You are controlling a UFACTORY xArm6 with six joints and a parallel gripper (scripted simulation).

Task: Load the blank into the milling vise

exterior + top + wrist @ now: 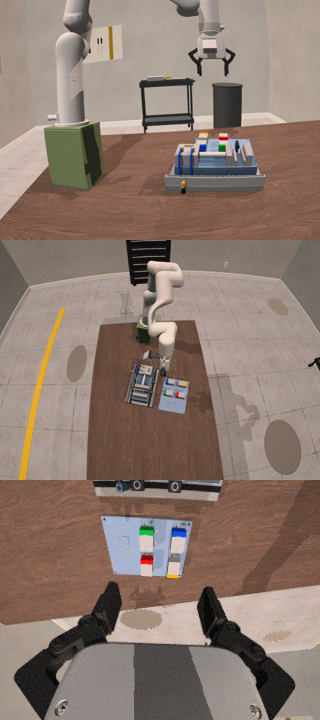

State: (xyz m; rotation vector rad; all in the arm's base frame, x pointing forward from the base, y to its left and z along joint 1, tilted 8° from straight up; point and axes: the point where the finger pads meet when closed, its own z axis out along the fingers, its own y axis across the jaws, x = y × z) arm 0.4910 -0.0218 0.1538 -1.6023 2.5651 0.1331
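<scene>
The green-ended blank [168, 392] lies on the pale blue infeed plate [173, 397], in the row nearer the table's front and on the side next to the vise. It also shows in the wrist view [146, 539] and in the exterior view [221, 147]. The milling vise [141, 388] stands left of the plate on its raised plate; nothing lies between its jaws [211, 154]. My gripper [211, 69] is open and empty, high above the table, over the plate's far edge next to the vise. In the wrist view its fingers frame the floor beyond the table edge.
Blue-ended [169, 381], yellow-ended [183, 383] and red-ended [180, 395] blanks also lie on the infeed plate. The arm's green pedestal [73, 155] stands at the table's far end. A black cart [167, 103] and a dark bin [227, 104] stand on the floor behind.
</scene>
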